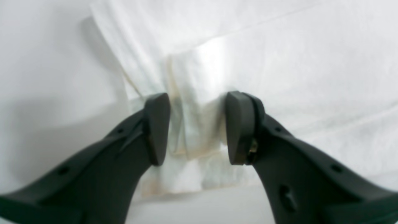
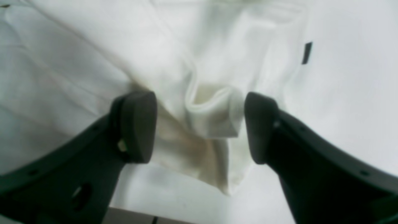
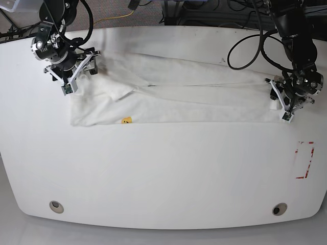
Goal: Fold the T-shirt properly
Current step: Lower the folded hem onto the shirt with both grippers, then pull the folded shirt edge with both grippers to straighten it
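T-shirt [image 3: 194, 94] fabric lies stretched in a long white band across the far half of the table [image 3: 163, 173], running from one arm to the other, already doubled lengthwise with a loose flap near its left end in the base view. Only a little print shows on the upper side. A small yellow print [image 3: 125, 120] sits near the front edge, and a small dark tag [image 2: 306, 53] shows in the right wrist view.

The cloth looks light, limp and thin; I judge it will sag and crease wherever it is unsupported, and a pinch through several bunched layers at each end should hold better than a single edge.

The left gripper [image 1: 197, 127] stands over the band's end on the base view's right, fingers spread apart with a bunched ridge of cloth rising between them, not pinched. The right gripper [image 2: 199, 127] is at the opposite end, fingers likewise spread on either side of a rolled fold, not clamping it.

The table is smooth, white and rounded at the corners, with two round fittings near the front edge and a red marking [image 3: 305, 160] at the right. Cables and dark equipment lie beyond the far edge.
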Available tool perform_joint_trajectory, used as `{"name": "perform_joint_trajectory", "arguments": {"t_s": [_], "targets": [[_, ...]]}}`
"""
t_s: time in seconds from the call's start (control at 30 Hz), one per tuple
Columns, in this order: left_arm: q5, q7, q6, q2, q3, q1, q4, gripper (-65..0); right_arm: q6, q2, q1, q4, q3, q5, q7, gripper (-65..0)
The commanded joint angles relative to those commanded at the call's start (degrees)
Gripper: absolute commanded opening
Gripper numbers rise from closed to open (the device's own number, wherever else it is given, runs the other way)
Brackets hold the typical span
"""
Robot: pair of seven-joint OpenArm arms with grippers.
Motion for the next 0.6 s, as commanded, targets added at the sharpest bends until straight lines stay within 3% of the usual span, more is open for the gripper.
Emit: {"name": "perform_joint_trajectory", "arguments": {"t_s": [0.1, 0.27, 0.33, 0.6], "targets": [[0.0, 0.0, 0.0, 0.0, 0.0, 0.0, 0.0, -37.5, 0.0, 0.0, 0.0, 0.0, 0.0, 0.0, 0.4, -29.5], [0.0, 0.0, 0.0, 0.0, 0.0, -0.1, -0.2, -37.5, 0.0, -0.1, 0.0, 0.0, -0.1, 0.0, 0.4, -57.2], [0.0, 0.0, 0.0, 0.0, 0.0, -0.2, -0.3, -37.5, 0.0, -1.2, 0.0, 0.2, -0.1, 0.0, 0.4, -65.0], [0.0, 0.0, 0.0, 0.0, 0.0, -0.3, -0.2, -37.5, 0.09, -3.3, -3.6, 6.6, -0.2, 1.3, 0.3, -65.0]]}}
